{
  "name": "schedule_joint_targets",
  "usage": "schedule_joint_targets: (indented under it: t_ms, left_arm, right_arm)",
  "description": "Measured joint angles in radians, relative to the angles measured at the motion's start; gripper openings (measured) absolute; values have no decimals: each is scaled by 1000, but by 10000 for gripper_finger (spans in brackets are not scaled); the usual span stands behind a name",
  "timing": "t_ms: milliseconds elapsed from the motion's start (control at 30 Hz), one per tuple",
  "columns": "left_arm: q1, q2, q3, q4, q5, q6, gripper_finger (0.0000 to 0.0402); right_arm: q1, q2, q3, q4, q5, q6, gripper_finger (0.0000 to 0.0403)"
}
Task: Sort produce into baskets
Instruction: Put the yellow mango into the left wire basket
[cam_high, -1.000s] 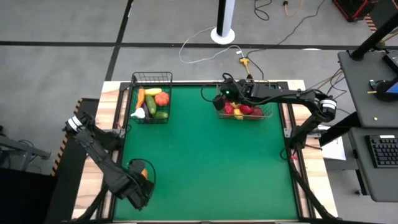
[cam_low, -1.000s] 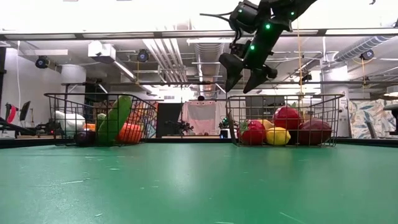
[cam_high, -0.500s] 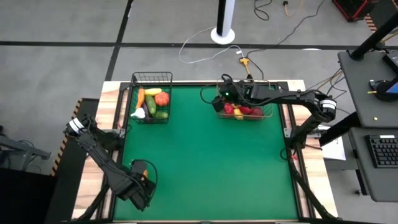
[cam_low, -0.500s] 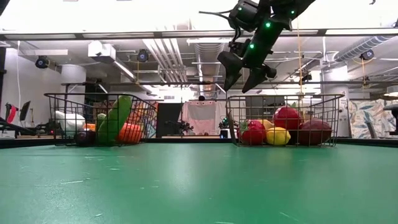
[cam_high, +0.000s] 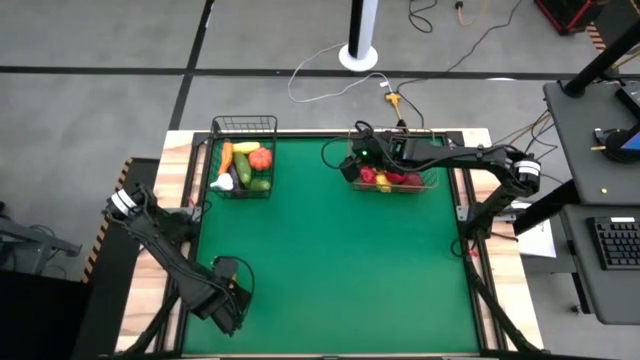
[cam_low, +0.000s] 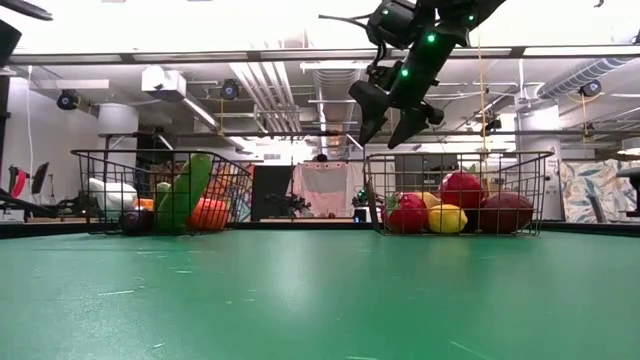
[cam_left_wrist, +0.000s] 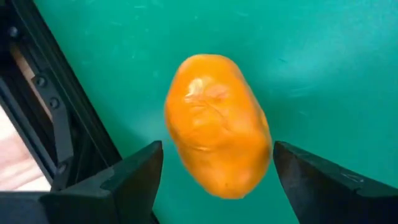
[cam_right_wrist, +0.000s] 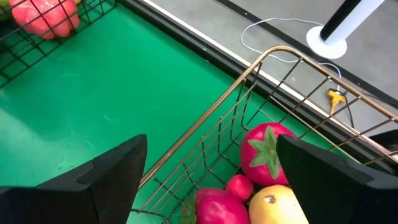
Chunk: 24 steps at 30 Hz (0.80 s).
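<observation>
Left end effector (cam_left_wrist: 214, 171), fingers spread, straddles the smooth orange oval toy fruit (cam_left_wrist: 216, 124) on the green bench (cam_high: 340, 260), positioned for grasping; right end effector (cam_low: 392, 122), spread, hovers above the brownish wire basket (cam_low: 455, 195).

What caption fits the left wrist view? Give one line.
Left gripper open, fingers either side of an orange toy fruit above the green mat.

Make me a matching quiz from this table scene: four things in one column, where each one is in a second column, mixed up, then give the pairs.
Things:
1. orange fruit
2. black basket
3. right gripper
4. brown basket

Places:
A. far left corner of the green mat
B. on the mat between the left gripper's open fingers
C. far right part of the mat, holding red and yellow produce
D. in the air above the brown basket, open

Pairs: 1-B, 2-A, 3-D, 4-C
</observation>
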Motion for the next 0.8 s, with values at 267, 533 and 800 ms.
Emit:
schedule_joint_targets:
  t_ms: [267,533,800]
  left_arm:
    - [2,0,-54,97,-19,0,287]
    - [5,1,-110,147,-29,-24,287]
    - [5,13,-118,153,-101,-19,287]
  right_arm:
    - [0,0,0,0,0,-2,350]
    - [0,0,0,0,0,-2,350]
    - [0,0,0,0,0,-2,350]
